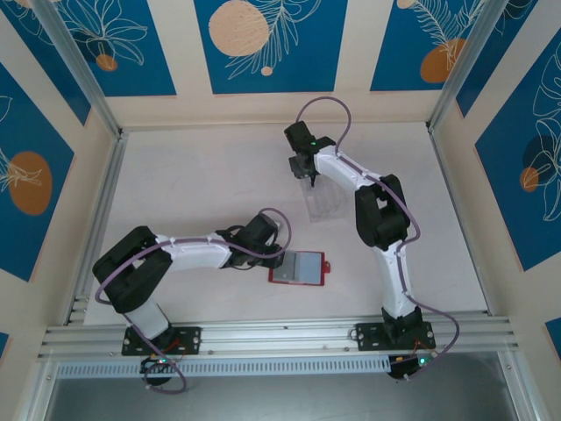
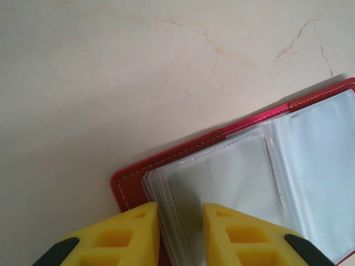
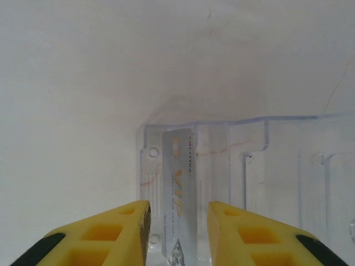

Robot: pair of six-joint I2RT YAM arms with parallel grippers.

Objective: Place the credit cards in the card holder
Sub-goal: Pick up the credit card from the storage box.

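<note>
The card holder (image 1: 299, 267) lies open and flat on the surface (image 1: 193, 184), at centre frame in the top view. Its grey inside faces up and its long axis runs left to right. In the left wrist view its red edge (image 2: 183, 155) slants from lower left to upper right.

The left tool (image 1: 279, 255) sits at the holder's left end. Its yellow fingers (image 2: 127, 235) straddle the edge of the clear sleeves (image 2: 222, 177). They do not yet pinch the sleeves.

The right tool (image 3: 178, 233) is over the clear tray (image 1: 324, 203) in the upper centre. Its jaws are parted around a credit card (image 3: 180, 183), with a slim gap on each side. The card's long axis runs top to bottom in the right wrist view, in the tray's leftmost slot.
</note>
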